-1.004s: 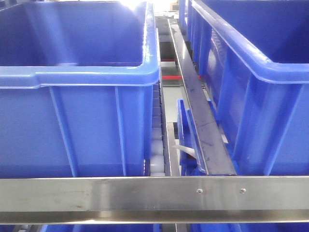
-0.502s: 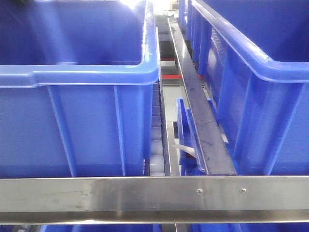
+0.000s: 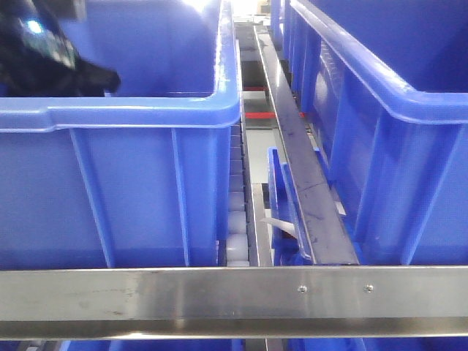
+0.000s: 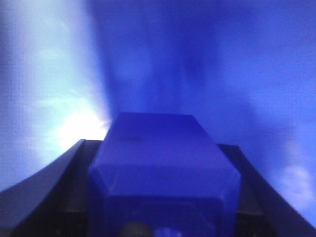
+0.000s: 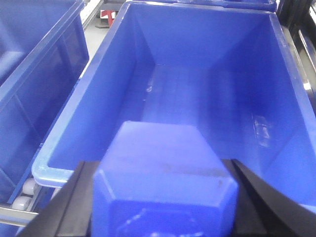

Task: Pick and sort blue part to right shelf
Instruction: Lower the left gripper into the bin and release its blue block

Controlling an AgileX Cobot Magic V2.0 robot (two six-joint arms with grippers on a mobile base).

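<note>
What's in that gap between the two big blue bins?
In the front view, between the left bin and the right bin run white rollers, a dark steel rail and a small upright blue plastic piece.

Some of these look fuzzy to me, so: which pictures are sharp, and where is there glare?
Front view: steel rail crisp, dark arm blurred. Left wrist view: hazy throughout, white glare beside the left blue part. Right wrist view: bin clear, right blue part soft.
</note>
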